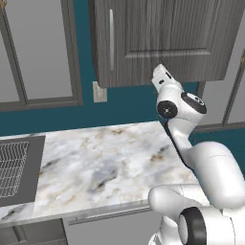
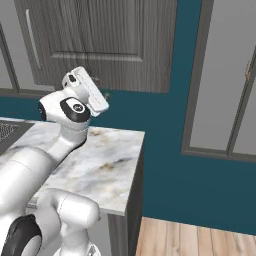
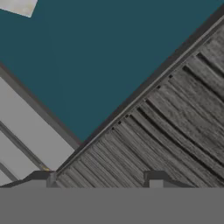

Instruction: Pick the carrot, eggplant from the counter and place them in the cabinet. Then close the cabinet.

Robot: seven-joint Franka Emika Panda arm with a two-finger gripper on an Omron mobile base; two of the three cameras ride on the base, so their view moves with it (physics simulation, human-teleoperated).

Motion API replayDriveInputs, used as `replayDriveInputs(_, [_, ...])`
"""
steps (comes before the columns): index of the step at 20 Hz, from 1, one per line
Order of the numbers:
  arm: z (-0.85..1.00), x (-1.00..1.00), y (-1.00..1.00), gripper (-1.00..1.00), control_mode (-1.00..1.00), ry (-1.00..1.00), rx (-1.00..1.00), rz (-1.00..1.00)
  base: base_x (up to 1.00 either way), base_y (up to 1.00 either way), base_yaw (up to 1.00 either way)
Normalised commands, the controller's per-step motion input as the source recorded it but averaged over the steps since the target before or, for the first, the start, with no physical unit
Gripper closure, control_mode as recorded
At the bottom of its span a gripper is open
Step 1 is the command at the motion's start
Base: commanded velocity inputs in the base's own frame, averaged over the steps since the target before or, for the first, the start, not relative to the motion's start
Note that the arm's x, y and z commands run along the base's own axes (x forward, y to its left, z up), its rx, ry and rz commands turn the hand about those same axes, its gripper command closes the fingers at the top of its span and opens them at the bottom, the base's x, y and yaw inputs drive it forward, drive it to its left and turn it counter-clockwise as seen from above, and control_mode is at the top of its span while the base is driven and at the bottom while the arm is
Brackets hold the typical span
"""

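Jaws [image 3: 98, 177] apart, empty, up in front of cabinet [image 3: 175, 127] door's lower edge.

Right-hand view over the base. The white arm [image 2: 55, 150] rises from the lower left, bends at a dark-capped joint and reaches up, its white hand [image 2: 87, 90] lying across the bottom edge of the cabinet [image 2: 115, 45]. The cabinet is dark grey wood-grain, with a panelled door and a slim vertical bar handle [image 2: 33, 40] near its left side. Beneath the arm lies the marble-patterned counter [image 2: 107, 165], its corner ending at the right. A teal wall [image 2: 165, 145] runs behind. At the right hangs a glass-fronted grey-framed cabinet [image 2: 225, 75]; wooden flooring [image 2: 190, 240] shows below. The fingers cannot be made out.
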Motion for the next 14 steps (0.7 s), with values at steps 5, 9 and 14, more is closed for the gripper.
replayDriveInputs(5, [0.05, -1.00, -0.03, -1.00, -1.00, 0.22, 0.27, 0.11, 0.00, 0.00, 0.00])
replayDriveInputs(9, [0.18, -1.00, 0.24, -1.00, -1.00, 0.18, 0.26, 0.22, 0.00, 0.00, 0.00])
replayDriveInputs(14, [0.31, -1.00, 0.34, -1.00, -1.00, 0.19, 0.25, 0.24, 0.00, 0.00, 0.00])
